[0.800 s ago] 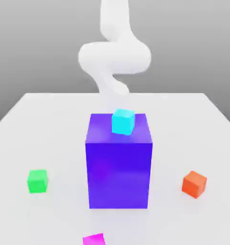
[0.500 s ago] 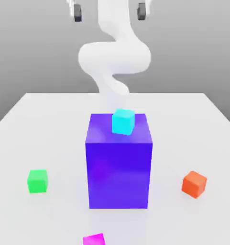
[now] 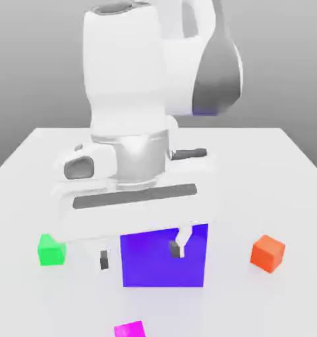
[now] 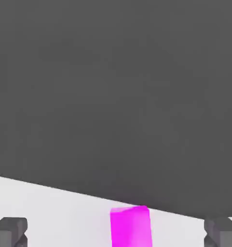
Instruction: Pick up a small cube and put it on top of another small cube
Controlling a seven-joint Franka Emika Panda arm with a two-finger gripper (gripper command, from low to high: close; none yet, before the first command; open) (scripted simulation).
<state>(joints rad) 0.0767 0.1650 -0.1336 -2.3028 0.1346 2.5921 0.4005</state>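
Plain, flat-faced magenta cube (image 3: 130,330) on the smooth white table (image 3: 263,187)

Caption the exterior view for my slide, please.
Open gripper in front of the big blue block, magenta cube and green cube both ungrasped.

We are seeing a brightly, evenly lit scene in the exterior view, where the white table (image 3: 233,197) is washing out toward plain white and its surface is carrying hardly any shadow. The pale arm (image 3: 124,66) is glaring so strongly that its edges are melting into the tabletop, though grey shading is still rounding its underside. Behind it, the background (image 3: 286,59) is grading from light grey above to darker grey near the table. The orange-red cube (image 3: 267,253) is showing faces of differing brightness. In the hand view, we are finding flat dark grey against bright white, with the magenta cube (image 4: 131,227) glowing vividly.
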